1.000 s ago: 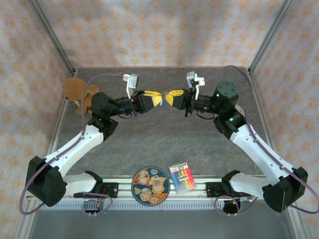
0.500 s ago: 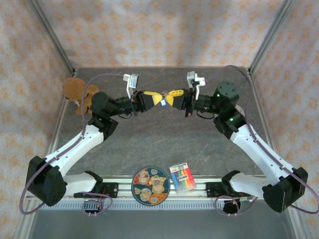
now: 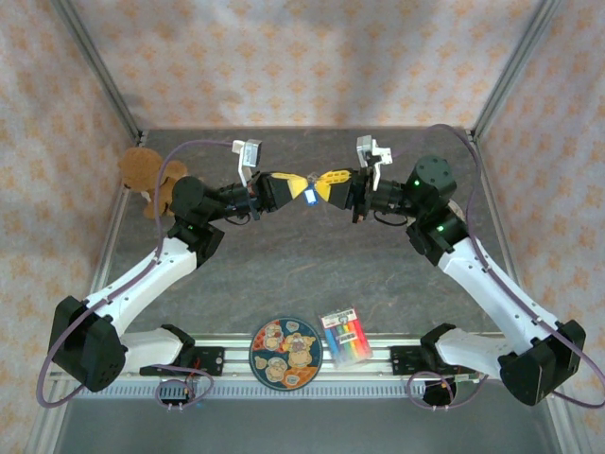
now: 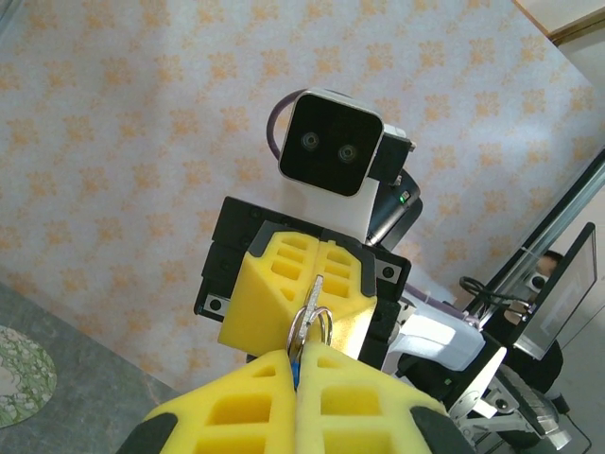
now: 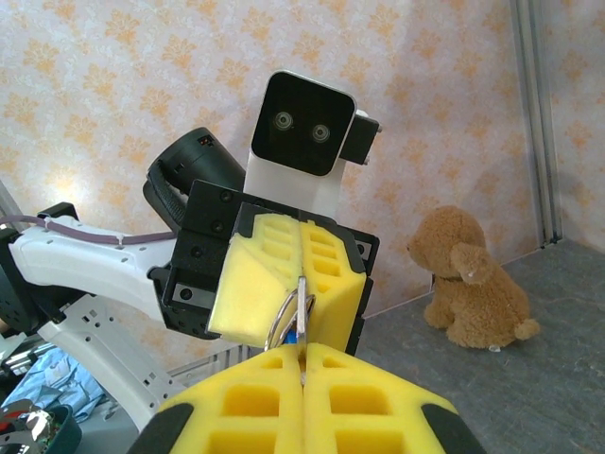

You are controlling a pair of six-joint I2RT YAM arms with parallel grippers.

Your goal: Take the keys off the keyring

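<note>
**Top external:** left gripper [image 3: 295,184] and right gripper [image 3: 327,183] are meeting tip to tip in the air above the table [image 3: 302,270]; the keyring [image 3: 310,191] is sitting in the short gap between them, its long axis running across the line between the arms.

**Left wrist:** left gripper [image 4: 295,367], fingers pressed together, is pinching the near edge of the keyring [image 4: 322,329]; the key [image 4: 314,295] is running straight ahead into the closed right gripper [image 4: 319,270].

**Right wrist:** right gripper [image 5: 302,364], fingers pressed together, is seemingly pinching the key [image 5: 301,301]; the keyring [image 5: 282,317] is bowing towards the left gripper [image 5: 301,248]; the exact hold is hard to tell; judging by this, neither arm is nearer, and the parting pull is lying along that shared line.
</note>
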